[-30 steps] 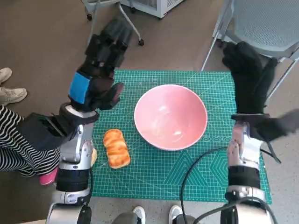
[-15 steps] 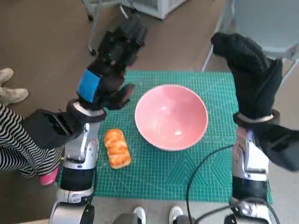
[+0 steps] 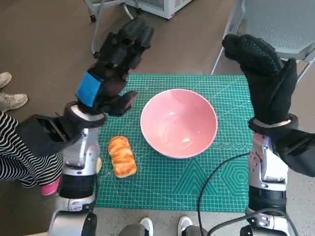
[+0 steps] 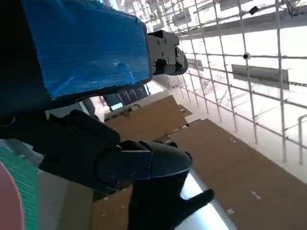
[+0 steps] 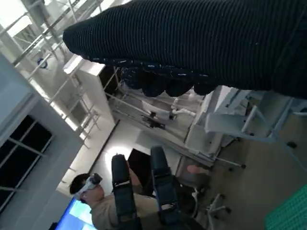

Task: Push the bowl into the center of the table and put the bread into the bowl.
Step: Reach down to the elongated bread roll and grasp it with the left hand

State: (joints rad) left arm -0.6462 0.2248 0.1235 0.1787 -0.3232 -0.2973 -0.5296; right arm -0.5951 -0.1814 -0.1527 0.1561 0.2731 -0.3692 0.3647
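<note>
Bowl sits mid-frame; bread lies lower left (untouched). Both hands hover released: left hand, right hand. Next: grasp bread.

Only the right arm rises over the last second. Left hand stays roughly in place above the mat's left edge, fingers past its far edge. Right hand lifts and swings inward, fingertips higher than before.

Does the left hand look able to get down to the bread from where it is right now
Probably yes. The left hand is raised and holds nothing, and the bread lies uncovered on the green mat on its own side, apart from the bowl.
</note>
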